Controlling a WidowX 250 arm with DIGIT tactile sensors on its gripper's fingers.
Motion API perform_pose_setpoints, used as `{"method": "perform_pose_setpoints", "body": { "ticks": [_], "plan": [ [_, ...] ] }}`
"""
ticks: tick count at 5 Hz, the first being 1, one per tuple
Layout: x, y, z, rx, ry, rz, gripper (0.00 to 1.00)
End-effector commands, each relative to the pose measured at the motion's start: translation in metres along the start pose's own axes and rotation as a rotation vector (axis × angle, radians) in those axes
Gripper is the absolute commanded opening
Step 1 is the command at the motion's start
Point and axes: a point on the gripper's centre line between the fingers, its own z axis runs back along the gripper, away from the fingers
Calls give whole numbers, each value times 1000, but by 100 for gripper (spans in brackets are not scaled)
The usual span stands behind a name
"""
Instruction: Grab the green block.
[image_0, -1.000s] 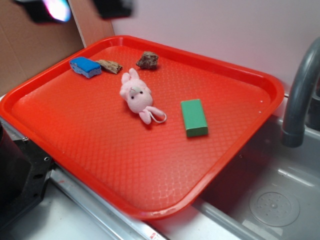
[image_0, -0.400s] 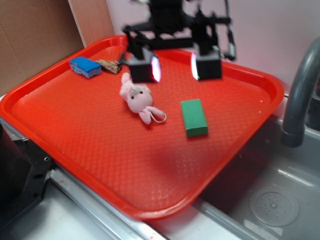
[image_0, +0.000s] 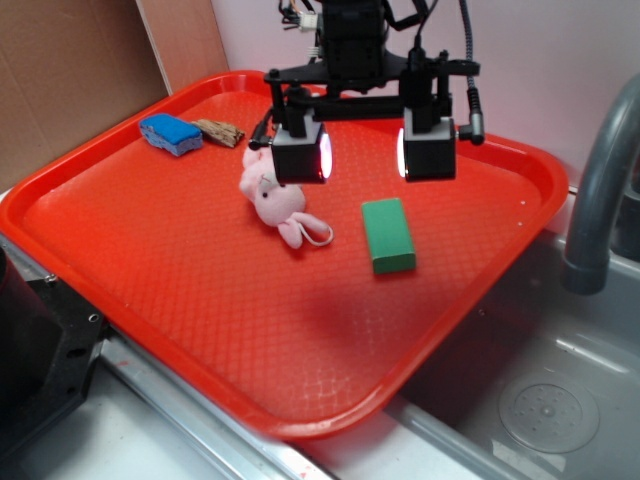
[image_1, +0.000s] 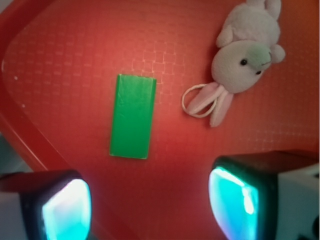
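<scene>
- Green and flat, the block (image_0: 388, 235) lies on the red tray (image_0: 180, 290), on the side near the sink (image_0: 545, 400).
- My claw (image_0: 362, 153) hangs in the air over the tray, up above the block and a bit behind it.
- My claw is spread wide, and it holds nothing.
- My two fingers (image_0: 300, 153) have glowing pads that shine blue-white.
- From my wrist view, the block (image_1: 132, 116) sits out past my fingers (image_1: 65, 207), nearer my one finger than the other. It touches neither.
- Beside the block lies a pink bunny (image_0: 274, 196), close by but not touching it.
- In the wrist view I see the bunny (image_1: 245, 55) has a little white loop (image_1: 198, 100) by its ears. The loop points toward the block.
- From the side view, one of my fingers covers part of the bunny's head.
- Far off at the back of the tray is a blue sponge (image_0: 171, 133), with a small brown bit of wood (image_0: 220, 131) just beside it.
- A grey tap (image_0: 600, 180) curves up over the sink.
- Brown cardboard (image_0: 70, 70) stands behind the tray.
</scene>
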Motion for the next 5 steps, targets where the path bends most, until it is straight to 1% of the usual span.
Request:
{"method": "perform_pose_setpoints", "body": {
  "ticks": [1, 2, 3, 4, 5],
  "plan": [
    [13, 10, -31, -3, -70, 26, 100],
    [16, 2, -58, -67, -9, 21, 100],
    [21, 1, -72, -70, 10, 13, 100],
    [24, -7, -74, -42, 12, -6, 100],
    [27, -8, -66, -48, -4, -7, 100]
  ]
}}
